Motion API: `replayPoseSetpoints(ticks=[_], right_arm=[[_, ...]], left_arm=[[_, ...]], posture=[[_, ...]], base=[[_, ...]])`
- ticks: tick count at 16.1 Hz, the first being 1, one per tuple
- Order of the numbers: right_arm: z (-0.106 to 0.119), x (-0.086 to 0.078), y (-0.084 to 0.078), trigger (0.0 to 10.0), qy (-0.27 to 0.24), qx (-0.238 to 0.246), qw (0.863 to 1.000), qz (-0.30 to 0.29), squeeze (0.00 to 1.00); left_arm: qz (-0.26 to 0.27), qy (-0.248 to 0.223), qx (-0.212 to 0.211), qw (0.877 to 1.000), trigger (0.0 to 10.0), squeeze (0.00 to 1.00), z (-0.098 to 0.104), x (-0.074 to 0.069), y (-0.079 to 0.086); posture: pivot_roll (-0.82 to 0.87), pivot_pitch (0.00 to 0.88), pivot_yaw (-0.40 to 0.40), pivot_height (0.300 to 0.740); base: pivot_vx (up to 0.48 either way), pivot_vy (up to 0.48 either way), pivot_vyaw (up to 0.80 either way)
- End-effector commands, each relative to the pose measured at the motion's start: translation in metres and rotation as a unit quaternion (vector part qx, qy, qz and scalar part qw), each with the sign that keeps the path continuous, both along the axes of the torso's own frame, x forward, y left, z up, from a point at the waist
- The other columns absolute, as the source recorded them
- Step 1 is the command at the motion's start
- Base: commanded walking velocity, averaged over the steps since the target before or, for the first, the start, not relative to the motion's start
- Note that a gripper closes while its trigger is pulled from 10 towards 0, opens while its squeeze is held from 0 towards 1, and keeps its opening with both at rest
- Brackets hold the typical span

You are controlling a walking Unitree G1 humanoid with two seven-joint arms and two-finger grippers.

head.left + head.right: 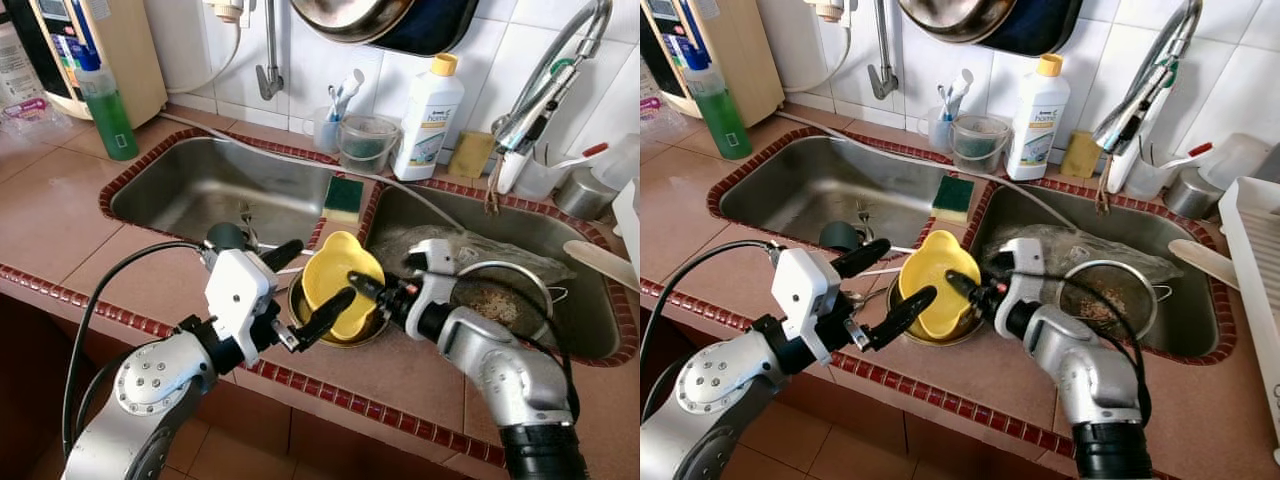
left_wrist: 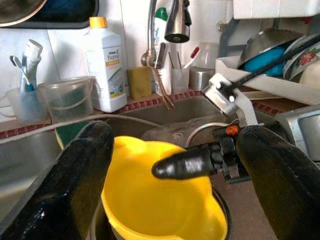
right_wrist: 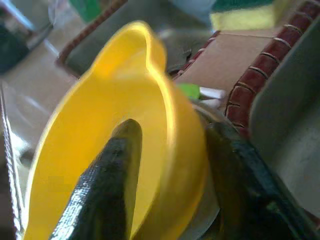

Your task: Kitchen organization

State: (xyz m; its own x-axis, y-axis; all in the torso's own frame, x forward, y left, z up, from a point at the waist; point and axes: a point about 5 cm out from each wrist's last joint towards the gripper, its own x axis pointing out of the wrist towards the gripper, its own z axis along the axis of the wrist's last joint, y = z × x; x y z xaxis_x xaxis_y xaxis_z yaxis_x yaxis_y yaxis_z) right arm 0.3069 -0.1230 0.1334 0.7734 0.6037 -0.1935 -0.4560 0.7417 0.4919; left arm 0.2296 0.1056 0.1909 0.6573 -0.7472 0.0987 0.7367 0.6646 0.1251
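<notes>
Yellow bowl (image 1: pixel 340 285) rim pinched by right gripper (image 1: pixel 362 288), probably firm; left gripper (image 1: pixel 300 290) wide open, empty; next: lift clear of metal dish (image 1: pixel 372 334).

Around your double sink: bottles, sponges and a faucet.

You see a green soap bottle (image 1: pixel 108 105) on the brown tile counter (image 1: pixel 45 215), a white detergent bottle with a yellow cap (image 1: pixel 429 118) against the wall beside a clear plastic tub (image 1: pixel 366 143), a green-and-yellow sponge (image 1: pixel 344 197) on the sink divider, and a chrome faucet (image 1: pixel 548 85).
</notes>
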Motion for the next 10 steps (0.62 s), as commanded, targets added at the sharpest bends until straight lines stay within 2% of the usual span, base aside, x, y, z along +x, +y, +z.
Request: replayPoseSetpoints(ticks=[1,10], right_arm=[[0.0097,0.0018,-0.0017,0.0,-0.006,0.01,1.0,-0.006,0.0],[0.0082,0.0013,-0.0079,0.0,0.017,0.005,1.0,-0.02,0.0]], left_arm=[[-0.001,-0.01,-0.003,1.0,10.0,0.0,0.0067,-0.0017,0.0005],[0.006,-0.01,-0.009,1.0,10.0,0.0,0.0095,-0.0001,0.0017]], posture=[[-0.06,0.053,-0.069,0.74],[-0.06,0.069,-0.068,0.74]], base=[[0.0,0.0,0.0],[0.0,0.0,0.0]])
